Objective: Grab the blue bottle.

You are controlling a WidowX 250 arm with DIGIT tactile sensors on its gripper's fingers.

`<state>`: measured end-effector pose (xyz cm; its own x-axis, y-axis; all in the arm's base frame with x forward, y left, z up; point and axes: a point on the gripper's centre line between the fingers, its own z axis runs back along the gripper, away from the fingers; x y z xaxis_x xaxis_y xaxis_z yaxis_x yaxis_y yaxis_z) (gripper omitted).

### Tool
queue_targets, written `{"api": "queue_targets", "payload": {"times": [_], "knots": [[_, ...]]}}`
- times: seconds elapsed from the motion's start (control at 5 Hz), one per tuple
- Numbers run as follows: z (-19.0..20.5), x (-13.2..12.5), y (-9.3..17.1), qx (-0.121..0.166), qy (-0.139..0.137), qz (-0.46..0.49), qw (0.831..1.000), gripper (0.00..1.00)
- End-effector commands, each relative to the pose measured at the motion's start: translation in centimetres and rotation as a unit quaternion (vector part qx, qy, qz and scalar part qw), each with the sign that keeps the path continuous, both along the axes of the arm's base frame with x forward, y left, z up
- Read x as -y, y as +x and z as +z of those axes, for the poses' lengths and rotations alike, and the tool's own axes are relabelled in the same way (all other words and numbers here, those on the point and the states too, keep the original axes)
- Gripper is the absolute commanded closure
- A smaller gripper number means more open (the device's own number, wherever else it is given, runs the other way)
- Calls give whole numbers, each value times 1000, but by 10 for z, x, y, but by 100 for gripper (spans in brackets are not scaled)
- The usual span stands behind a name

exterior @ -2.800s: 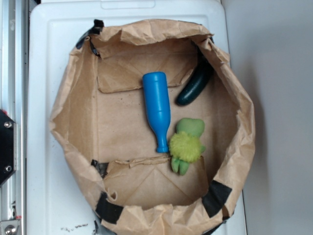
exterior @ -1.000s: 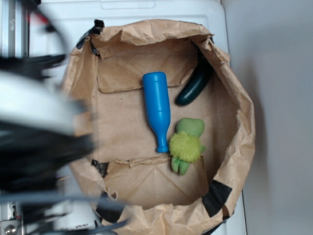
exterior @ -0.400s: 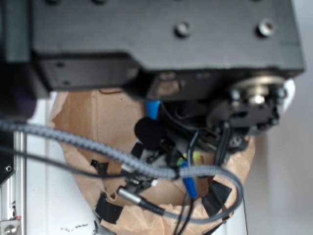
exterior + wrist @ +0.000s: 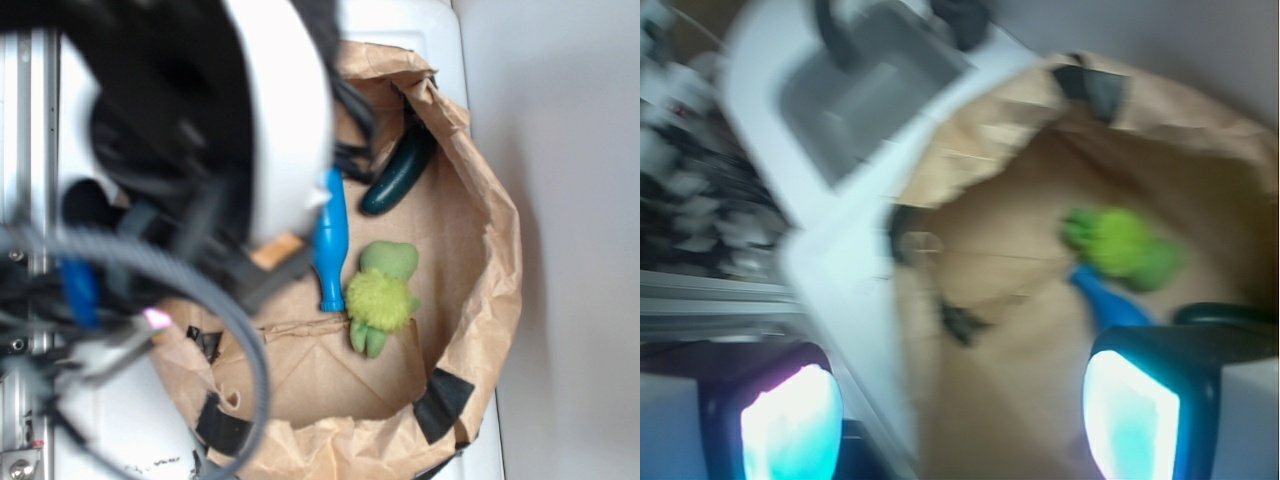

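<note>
While jaws gape, blue bottle (image 4: 1108,305) lies in the bag

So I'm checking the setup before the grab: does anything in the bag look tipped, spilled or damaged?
Nothing spilled or broken. The blue bottle lies on its side in the crumpled paper bag, neck beside the green plush toy; the robot arm hides part of it.

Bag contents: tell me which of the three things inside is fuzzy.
The green plush toy, beside the neck of the blue bottle. Its shaggy lime middle sets it apart from the smooth bottle and the glossy dark green cucumber.
</note>
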<state>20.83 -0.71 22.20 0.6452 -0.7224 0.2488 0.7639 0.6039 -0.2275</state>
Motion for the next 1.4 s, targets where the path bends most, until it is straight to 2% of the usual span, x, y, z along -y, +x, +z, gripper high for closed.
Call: {"api": "queue_targets", "payload": {"times": [0.0, 0.2, 0.4, 0.6, 0.8, 1.0, 1.2], "knots": [[18, 7, -3, 29, -1, 3, 1000, 0], [18, 7, -3, 29, -1, 3, 1000, 0], [-11, 6, 28, 33, 27, 29, 999, 0], [-27, 7, 40, 40, 48, 32, 998, 0], [-52, 14, 46, 62, 82, 15, 995, 0], [-75, 15, 51, 88, 98, -12, 991, 0], [-96, 4, 59, 60, 82, -51, 994, 0]]}}
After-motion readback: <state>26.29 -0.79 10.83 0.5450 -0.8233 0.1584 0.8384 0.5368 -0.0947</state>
